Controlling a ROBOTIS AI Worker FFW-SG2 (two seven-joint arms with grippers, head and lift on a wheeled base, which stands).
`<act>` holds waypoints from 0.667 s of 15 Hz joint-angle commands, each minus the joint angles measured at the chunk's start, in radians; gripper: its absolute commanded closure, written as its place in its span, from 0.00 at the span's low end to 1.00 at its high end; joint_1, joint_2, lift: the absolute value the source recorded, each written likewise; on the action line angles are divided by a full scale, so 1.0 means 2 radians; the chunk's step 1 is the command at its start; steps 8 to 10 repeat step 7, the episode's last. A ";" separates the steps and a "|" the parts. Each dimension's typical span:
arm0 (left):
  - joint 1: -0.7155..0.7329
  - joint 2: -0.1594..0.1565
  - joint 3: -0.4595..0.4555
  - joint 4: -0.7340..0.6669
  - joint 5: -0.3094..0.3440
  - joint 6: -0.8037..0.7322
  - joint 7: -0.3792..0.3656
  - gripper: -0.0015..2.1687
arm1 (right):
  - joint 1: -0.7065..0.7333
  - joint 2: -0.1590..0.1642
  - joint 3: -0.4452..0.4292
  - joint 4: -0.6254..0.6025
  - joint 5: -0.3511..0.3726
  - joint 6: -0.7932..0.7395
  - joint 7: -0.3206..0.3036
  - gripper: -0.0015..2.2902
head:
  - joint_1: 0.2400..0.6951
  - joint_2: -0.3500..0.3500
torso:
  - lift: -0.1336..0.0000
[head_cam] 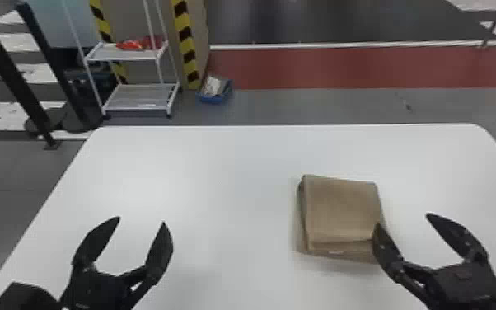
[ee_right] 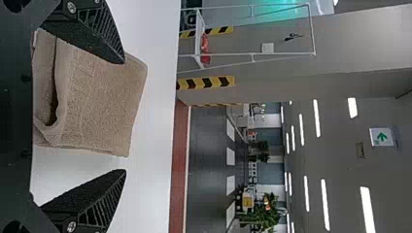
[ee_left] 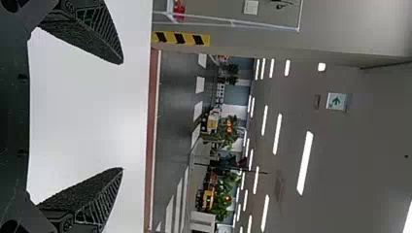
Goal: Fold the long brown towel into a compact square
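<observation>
L end effector [head_cam: 141, 220] wide open over tbl [head_cam: 235, 165]; R end effector [head_cam: 403, 219] also wide, nr folded towel [head_cam: 342, 210], contact unclear.

- Between the left gripper [head_cam: 141, 219] and the folded towel [head_cam: 342, 210], the white table [head_cam: 226, 185] offers a broad passage.
- Beyond the towel, a gripper could cross along the table's far side.
- The towel obstructs low leftward travel from the right gripper [head_cam: 403, 219] — one finger overlaps its near corner in the head view.
</observation>
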 commanded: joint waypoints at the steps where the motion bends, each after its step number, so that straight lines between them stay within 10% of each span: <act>1: 0.006 -0.001 0.001 -0.007 0.000 0.000 0.000 0.05 | 0.001 0.000 0.000 0.001 0.000 -0.001 0.000 0.04 | 1.00 0.61 | 0.07; 10: 0.007 -0.001 0.001 -0.008 0.000 0.000 0.000 0.05 | 0.000 0.000 -0.001 0.005 0.000 -0.004 0.000 0.04 | 1.00 0.61 | 0.07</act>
